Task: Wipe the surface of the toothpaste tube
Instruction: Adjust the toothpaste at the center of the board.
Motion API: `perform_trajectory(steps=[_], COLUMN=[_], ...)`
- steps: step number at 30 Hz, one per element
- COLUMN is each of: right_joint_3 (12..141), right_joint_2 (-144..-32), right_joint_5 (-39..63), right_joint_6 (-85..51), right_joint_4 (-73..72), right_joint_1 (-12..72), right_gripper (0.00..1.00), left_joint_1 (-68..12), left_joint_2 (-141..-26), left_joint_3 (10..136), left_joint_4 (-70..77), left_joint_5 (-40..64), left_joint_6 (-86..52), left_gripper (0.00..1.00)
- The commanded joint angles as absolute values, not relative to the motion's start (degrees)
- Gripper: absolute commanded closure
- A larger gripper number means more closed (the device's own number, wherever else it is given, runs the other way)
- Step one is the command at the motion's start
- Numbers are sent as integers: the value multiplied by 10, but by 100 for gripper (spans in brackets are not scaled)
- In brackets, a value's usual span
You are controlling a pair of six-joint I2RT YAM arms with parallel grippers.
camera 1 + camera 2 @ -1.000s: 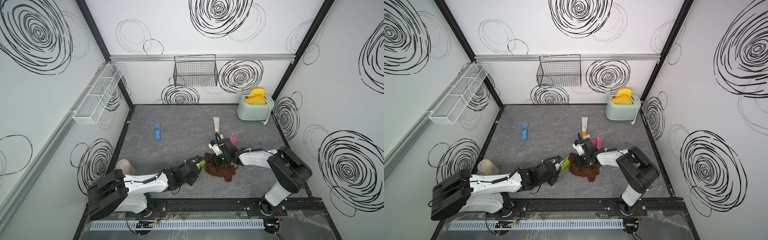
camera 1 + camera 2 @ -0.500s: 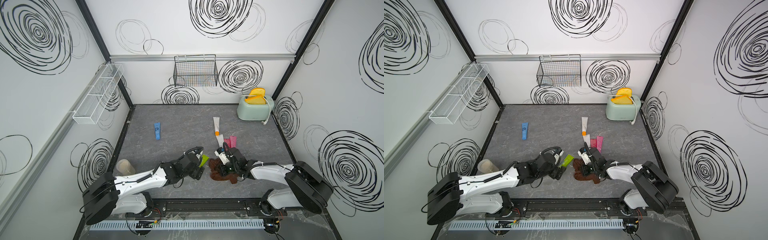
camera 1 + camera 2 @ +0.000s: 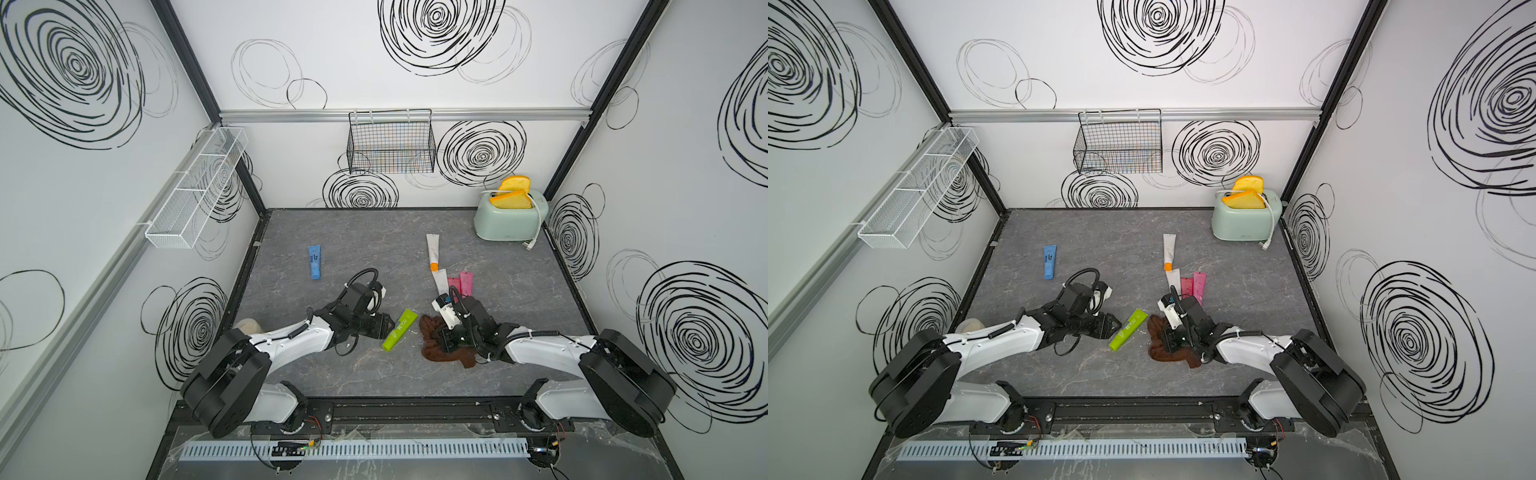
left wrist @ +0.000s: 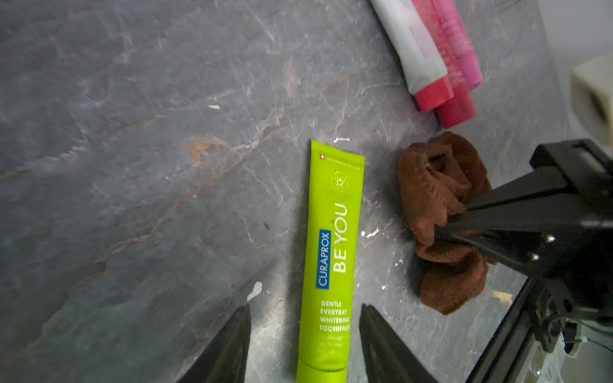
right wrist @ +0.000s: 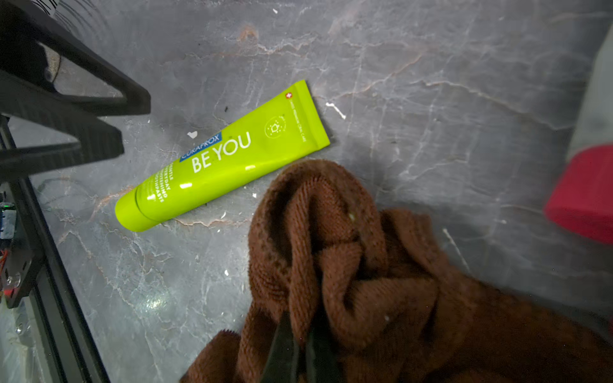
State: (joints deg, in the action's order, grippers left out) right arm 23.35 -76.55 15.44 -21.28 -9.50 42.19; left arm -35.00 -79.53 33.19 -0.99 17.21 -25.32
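Note:
The toothpaste tube (image 3: 400, 336) (image 3: 1128, 329) is lime green and lies flat on the grey table, free of both grippers. In the left wrist view my left gripper (image 4: 305, 306) is open, its fingers on either side of the tube (image 4: 331, 258) near the cap end, with a gap on each side. In both top views the left gripper (image 3: 386, 327) (image 3: 1113, 326) sits just left of the tube. My right gripper (image 5: 300, 331) (image 3: 444, 338) is shut on a crumpled brown cloth (image 5: 365, 265) (image 3: 436, 353) (image 4: 431, 189), which rests on the table right of the tube (image 5: 225, 156).
Two pink tubes (image 3: 465, 282) and a white tube with an orange cap (image 3: 432, 251) lie behind the cloth. A blue tube (image 3: 314, 262) lies at the back left. A mint toaster (image 3: 507, 218) stands at the back right, a beige cup (image 3: 249, 325) by the left wall.
My left gripper has let go of the green tube, which now lies on the table, and has drawn back slightly. My right arm has shifted slightly right with the cloth.

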Motion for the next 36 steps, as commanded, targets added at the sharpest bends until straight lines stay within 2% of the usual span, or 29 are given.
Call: perform_trajectory(steps=[1, 7, 11, 15, 19, 21, 25, 28, 33, 36], right_joint_3=[228, 232, 234, 236, 238, 238, 237, 234, 226, 225], right_joint_2=[-766, -778, -785, -788, -791, -790, -786, -777, -754, -750], right_joint_5=[146, 146, 144, 142, 140, 140, 138, 133, 126, 124], right_joint_6=[-216, -216, -215, -215, -214, -214, -214, -215, -218, -219], right_joint_4=[-104, -105, -104, -104, -104, -103, -102, -101, -100, -99], right_joint_1=[427, 430, 431, 432, 434, 434, 435, 435, 433, 432], right_gripper=[100, 100, 100, 100, 100, 100, 100, 100, 100, 100], left_joint_1=[-355, -361, -368, -378, -389, -392, -399, -414, -466, -490], left_joint_2=[-819, -852, -858, -863, -857, -852, -843, -823, -783, -785], left_joint_3=[323, 312, 313, 312, 313, 314, 321, 344, 429, 456], left_joint_4=[34, 72, 62, 61, 52, 46, 31, -17, -164, -193], left_joint_5=[201, 234, 215, 210, 195, 185, 163, 98, -147, -243], left_joint_6=[-257, -260, -253, -251, -251, -251, -249, -240, -203, -188], left_gripper=[46, 53, 68, 75, 89, 100, 100, 100, 100, 100])
